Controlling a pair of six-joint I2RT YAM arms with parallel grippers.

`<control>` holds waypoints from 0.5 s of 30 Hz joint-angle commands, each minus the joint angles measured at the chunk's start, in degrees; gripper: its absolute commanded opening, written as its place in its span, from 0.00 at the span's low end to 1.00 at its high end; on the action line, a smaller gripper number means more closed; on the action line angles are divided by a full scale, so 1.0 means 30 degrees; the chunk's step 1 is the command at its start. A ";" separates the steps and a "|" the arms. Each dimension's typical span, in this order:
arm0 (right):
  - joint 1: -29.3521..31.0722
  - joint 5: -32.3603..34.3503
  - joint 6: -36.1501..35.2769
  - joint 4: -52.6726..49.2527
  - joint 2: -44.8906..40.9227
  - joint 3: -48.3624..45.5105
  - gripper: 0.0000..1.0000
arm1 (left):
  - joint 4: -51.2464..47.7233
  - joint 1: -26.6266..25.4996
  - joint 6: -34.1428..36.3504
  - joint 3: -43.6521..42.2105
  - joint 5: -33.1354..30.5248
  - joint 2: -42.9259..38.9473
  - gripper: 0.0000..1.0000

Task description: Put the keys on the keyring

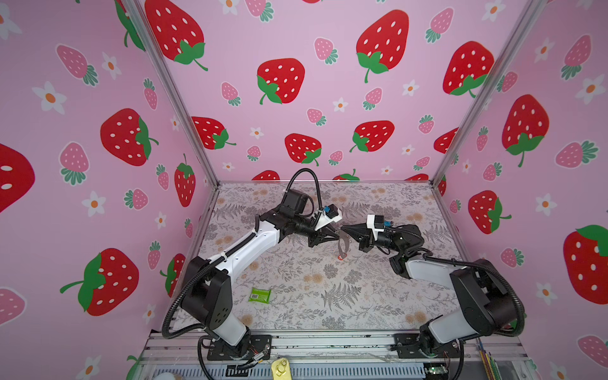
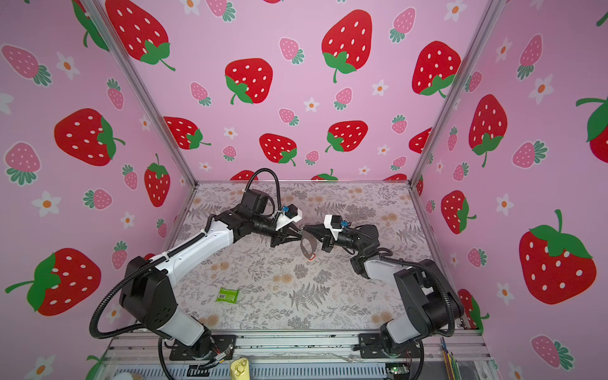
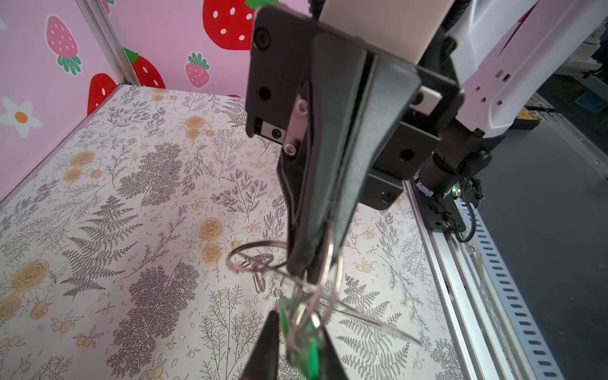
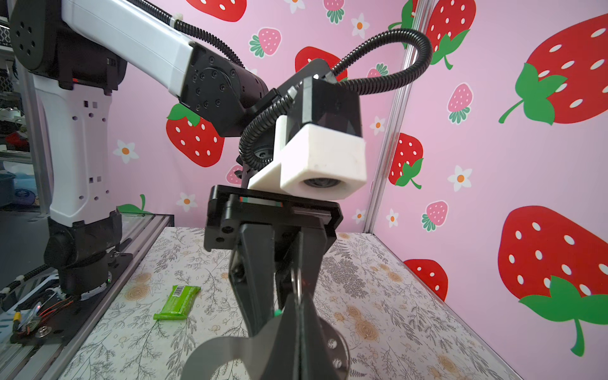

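A: Progress?
B: Red key (image 1: 341,257) is dangling under the keyring (image 4: 210,348), looking already on. Green key (image 3: 306,332) is seemingly not threading yet.
A: Arms?
B: Both are meeting mid-air above the table (image 1: 362,296). Right gripper (image 3: 309,266) is pinching the keyring. Left gripper (image 3: 297,355) is flanking the green key, grip unclear.

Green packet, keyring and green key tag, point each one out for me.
green packet (image 1: 260,294), in a top view, wrapper's middle.
keyring (image 4: 227,345), right wrist view, on the strap band.
green key tag (image 3: 310,331), left wrist view, on its plastic body.
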 commanded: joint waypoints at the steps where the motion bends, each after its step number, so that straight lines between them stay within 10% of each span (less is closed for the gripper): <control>1: 0.0020 0.0104 0.0062 0.1484 0.0084 -0.0288 0.00 | 0.1587 0.0253 -0.0319 -0.0654 -0.0270 -0.0866 0.32; 15: -0.0097 -0.0249 0.0406 0.1928 0.0383 -0.0062 0.00 | 0.7695 0.2315 0.0043 -0.4049 0.2482 -0.4195 0.36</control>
